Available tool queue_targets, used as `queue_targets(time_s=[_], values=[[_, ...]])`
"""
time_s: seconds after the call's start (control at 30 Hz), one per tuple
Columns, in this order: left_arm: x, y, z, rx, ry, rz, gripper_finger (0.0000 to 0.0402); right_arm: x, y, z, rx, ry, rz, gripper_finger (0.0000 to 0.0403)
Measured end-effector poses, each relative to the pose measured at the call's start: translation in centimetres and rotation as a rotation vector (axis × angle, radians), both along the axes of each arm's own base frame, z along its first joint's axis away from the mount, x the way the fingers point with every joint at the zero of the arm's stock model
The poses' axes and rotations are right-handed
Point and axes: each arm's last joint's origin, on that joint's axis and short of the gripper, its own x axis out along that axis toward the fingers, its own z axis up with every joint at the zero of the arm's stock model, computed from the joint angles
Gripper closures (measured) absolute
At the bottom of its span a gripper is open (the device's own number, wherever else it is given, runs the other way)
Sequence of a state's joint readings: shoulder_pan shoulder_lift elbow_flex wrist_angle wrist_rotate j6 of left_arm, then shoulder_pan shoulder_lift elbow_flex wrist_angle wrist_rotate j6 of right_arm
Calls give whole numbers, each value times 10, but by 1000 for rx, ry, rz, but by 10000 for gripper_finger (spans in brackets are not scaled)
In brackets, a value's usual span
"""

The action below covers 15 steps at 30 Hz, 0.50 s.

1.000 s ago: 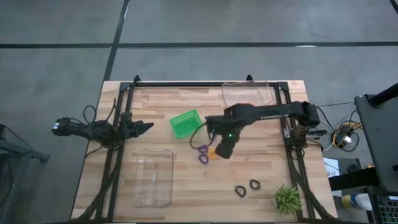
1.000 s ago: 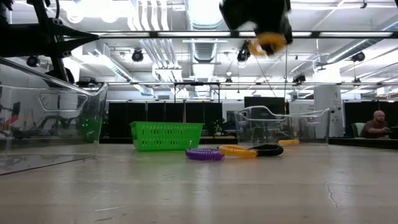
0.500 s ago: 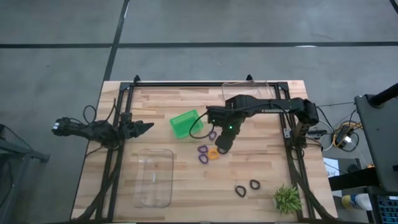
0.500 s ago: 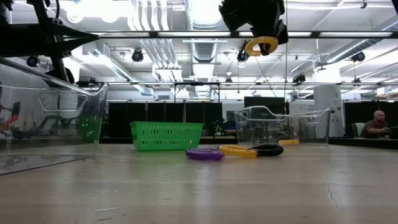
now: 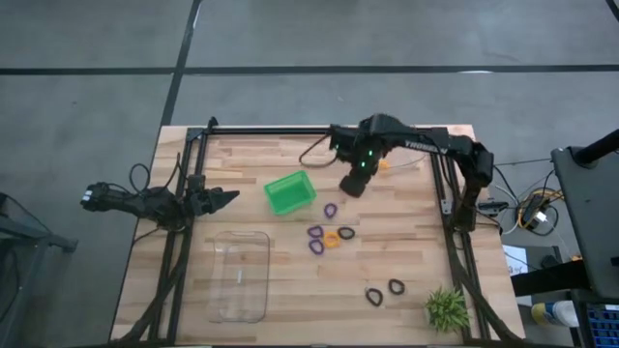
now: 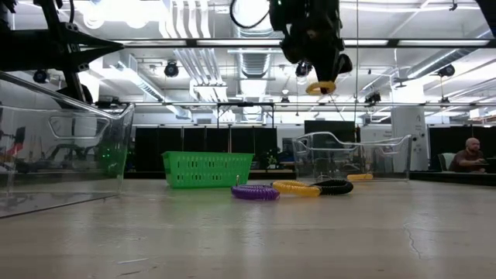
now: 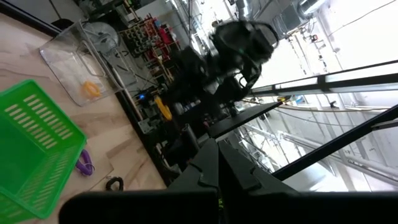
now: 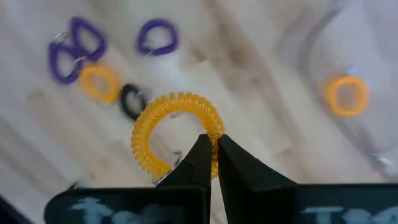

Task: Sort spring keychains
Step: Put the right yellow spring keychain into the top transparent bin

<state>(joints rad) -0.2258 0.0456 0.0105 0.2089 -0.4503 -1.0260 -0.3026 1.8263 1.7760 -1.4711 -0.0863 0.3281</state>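
Pale wooden planks form the table, framed by dark rails, with a grey floor around it. High above the far side of this surface the right gripper is clamped on an orange spring keychain, whose coil is pinched between the two dark fingertips and hangs out to one side of them; in the low view the same loop is seen dangling well clear of the table. Just beside the gripper, at the far right of the table, a clear bin is found, and one orange keychain lies inside it. Below and nearer than the gripper a loose cluster is spread on the wood: a single purple loop, two more purple loops touching each other, another orange loop and a black loop. To the gripper's left a green basket is set; nothing can be made out in it. Farther off, near the front edge, two black loops lie side by side, with a small green plant beyond them at the corner. A second clear bin stands at the front left. The left gripper is held closed, empty, at the table's left edge.
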Motion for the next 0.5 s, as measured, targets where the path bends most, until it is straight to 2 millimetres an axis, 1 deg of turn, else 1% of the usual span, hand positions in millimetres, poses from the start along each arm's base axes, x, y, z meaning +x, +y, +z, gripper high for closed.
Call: queue_targets(time_s=[0.2, 0.4, 0.5], values=[[0, 0, 0, 0, 0, 0, 402, -23, -53, 0, -32, 24, -93, 394], [0, 0, 0, 3, 1, 0, 402, -59, -112, -3, -35, 31, -252, 394], [0, 0, 0, 6, 2, 0, 402, -75, -130, -6, -26, 39, -323, 394]])
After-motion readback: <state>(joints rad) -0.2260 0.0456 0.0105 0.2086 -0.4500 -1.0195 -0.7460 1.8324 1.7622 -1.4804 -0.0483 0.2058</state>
